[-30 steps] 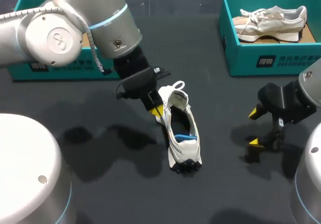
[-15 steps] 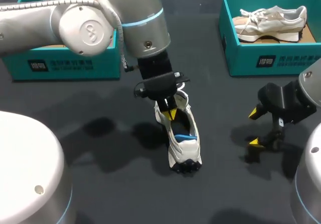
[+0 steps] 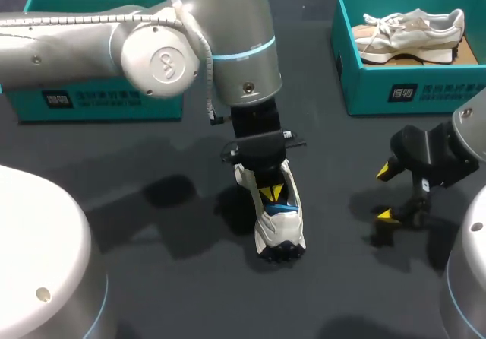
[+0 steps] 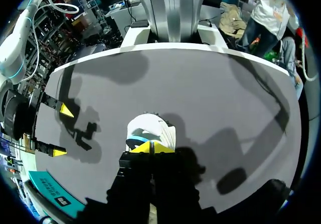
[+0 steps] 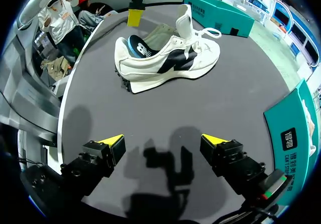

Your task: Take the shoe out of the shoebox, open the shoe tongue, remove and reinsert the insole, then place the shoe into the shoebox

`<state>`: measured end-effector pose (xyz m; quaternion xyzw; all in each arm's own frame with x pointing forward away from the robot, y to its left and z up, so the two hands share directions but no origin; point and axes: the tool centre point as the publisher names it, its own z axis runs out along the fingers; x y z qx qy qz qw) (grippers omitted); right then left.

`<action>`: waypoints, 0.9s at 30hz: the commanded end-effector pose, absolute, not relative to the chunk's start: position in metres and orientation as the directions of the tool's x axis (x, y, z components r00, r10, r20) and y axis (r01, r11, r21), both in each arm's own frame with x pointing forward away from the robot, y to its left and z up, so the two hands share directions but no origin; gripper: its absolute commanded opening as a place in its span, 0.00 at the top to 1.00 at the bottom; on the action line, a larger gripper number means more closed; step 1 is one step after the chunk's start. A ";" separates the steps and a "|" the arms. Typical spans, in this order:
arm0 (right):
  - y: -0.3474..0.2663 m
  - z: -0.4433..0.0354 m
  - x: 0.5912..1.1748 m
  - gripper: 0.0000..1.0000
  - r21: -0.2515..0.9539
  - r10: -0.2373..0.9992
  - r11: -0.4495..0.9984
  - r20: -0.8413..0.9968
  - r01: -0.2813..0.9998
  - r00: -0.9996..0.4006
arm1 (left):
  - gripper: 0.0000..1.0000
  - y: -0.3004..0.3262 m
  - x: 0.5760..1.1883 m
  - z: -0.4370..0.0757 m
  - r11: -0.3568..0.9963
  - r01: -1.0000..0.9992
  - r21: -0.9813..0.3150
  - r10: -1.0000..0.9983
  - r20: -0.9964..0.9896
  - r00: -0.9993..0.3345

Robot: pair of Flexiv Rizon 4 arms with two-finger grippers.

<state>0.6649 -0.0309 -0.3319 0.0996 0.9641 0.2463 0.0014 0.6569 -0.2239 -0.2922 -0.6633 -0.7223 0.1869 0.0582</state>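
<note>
Head view is showing us the white shoe (image 3: 282,229) lying out on the dark table (image 3: 152,278), between the two boxes and well apart from both. The left gripper (image 3: 267,194) is hanging right over the shoe's opening. In the left wrist view its fingers are drawn narrow, with the yellow tips all but meeting. We cannot tell whether anything is pinched between them.

In the right wrist view the tongue (image 5: 185,15) is standing up, so we are judging the tongue step as done and the insole removal as the one in hand. Next, we are thinking the left tips need to go down inside the heel end and catch the insole's edge. The shoe may need steadying as they do. The right gripper (image 3: 386,193) is hovering off to the side of the shoe with its fingers spread wide and holding nothing.

We are counting two shoes, this one and a second shoe (image 3: 410,26) lying inside the right shoebox (image 3: 410,92). We are also counting two boxes, including the left shoebox (image 3: 99,103), and two grippers.
</note>
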 end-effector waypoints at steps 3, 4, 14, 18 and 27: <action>-0.031 -0.331 0.663 0.00 0.474 0.194 0.860 0.044 0.191 -0.980 | 1.00 -0.233 0.652 -0.308 0.046 0.936 -0.350 0.982 -0.156 -0.106; -0.031 -0.331 0.663 0.00 0.474 0.194 0.860 0.044 0.191 -0.980 | 1.00 -0.233 0.651 -0.310 0.046 0.936 -0.348 0.983 -0.152 -0.105; -0.031 -0.331 0.663 0.00 0.474 0.194 0.860 0.044 0.191 -0.980 | 1.00 -0.236 0.645 -0.339 0.065 0.934 -0.352 0.986 -0.123 -0.115; -0.031 -0.331 0.663 0.00 0.474 0.194 0.860 0.044 0.191 -0.980 | 1.00 -0.235 0.647 -0.350 0.083 0.933 -0.351 0.987 -0.103 -0.127; -0.031 -0.331 0.663 0.00 0.474 0.194 0.860 0.044 0.191 -0.980 | 1.00 -0.231 0.664 -0.341 0.128 0.937 -0.324 0.978 -0.118 -0.174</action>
